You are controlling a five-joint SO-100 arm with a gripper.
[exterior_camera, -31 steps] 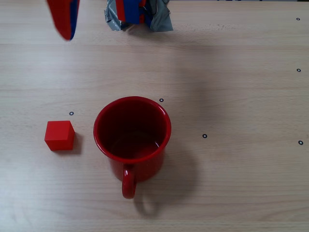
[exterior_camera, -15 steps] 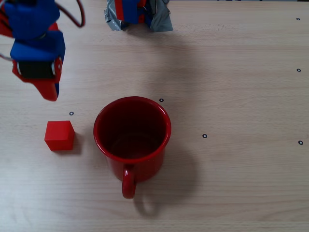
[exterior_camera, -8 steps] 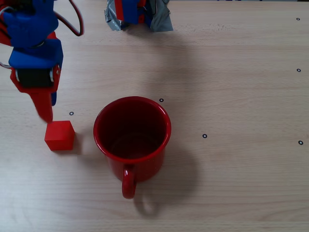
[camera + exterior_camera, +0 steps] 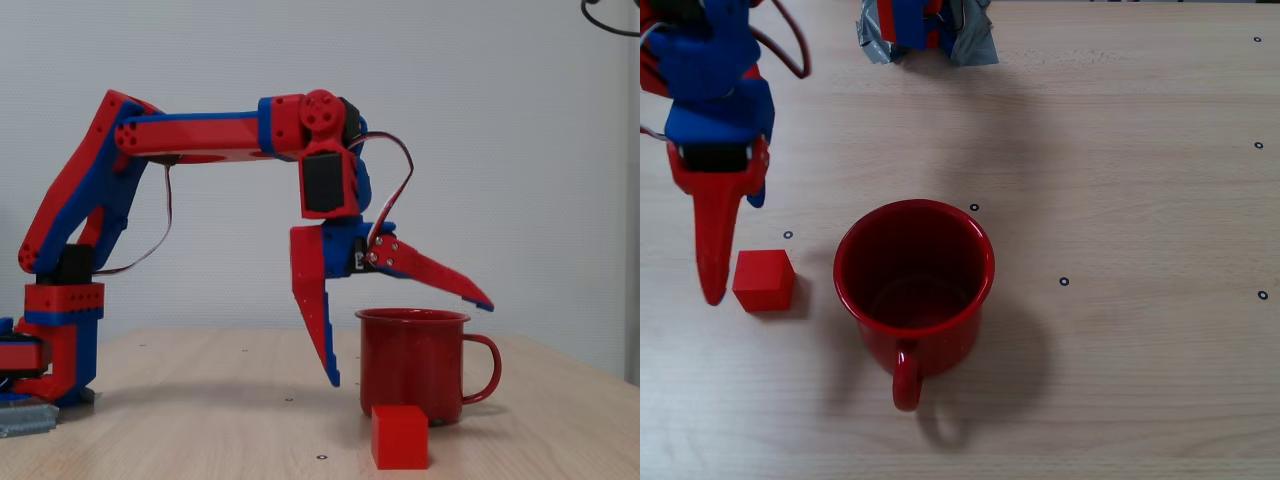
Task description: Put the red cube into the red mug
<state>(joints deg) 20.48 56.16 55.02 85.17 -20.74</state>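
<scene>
Red cube (image 4: 764, 280) on the table (image 4: 1120, 200), left of the red mug (image 4: 914, 290) in the overhead fixed view, a narrow gap between them. No long axis; its edges sit almost square to the picture, only slightly turned. Mug upright, mouth up, loop handle toward the bottom edge, inside dark with nothing in it.

Gripper (image 4: 718, 240) comes down from the top left. One long red finger (image 4: 712, 250) runs down the picture, its tip just left of the cube, very near it; contact cannot be told. Second finger not made out here.

Table is pale wood grain with small black ring marks. Arm base (image 4: 925, 30) at the top edge, grey tape around it.

Side fixed view: cube (image 4: 400, 437) in front, nearest the camera, mug (image 4: 415, 365) behind it, handle to the right. Gripper (image 4: 405, 330) jaws spread wide and holding nothing: one finger (image 4: 315, 310) points steeply down with its tip above the table, the other (image 4: 435, 272) slants out right over the mug rim. Plain pale wall behind; the arm arches over from its base (image 4: 55, 345) at left.
</scene>
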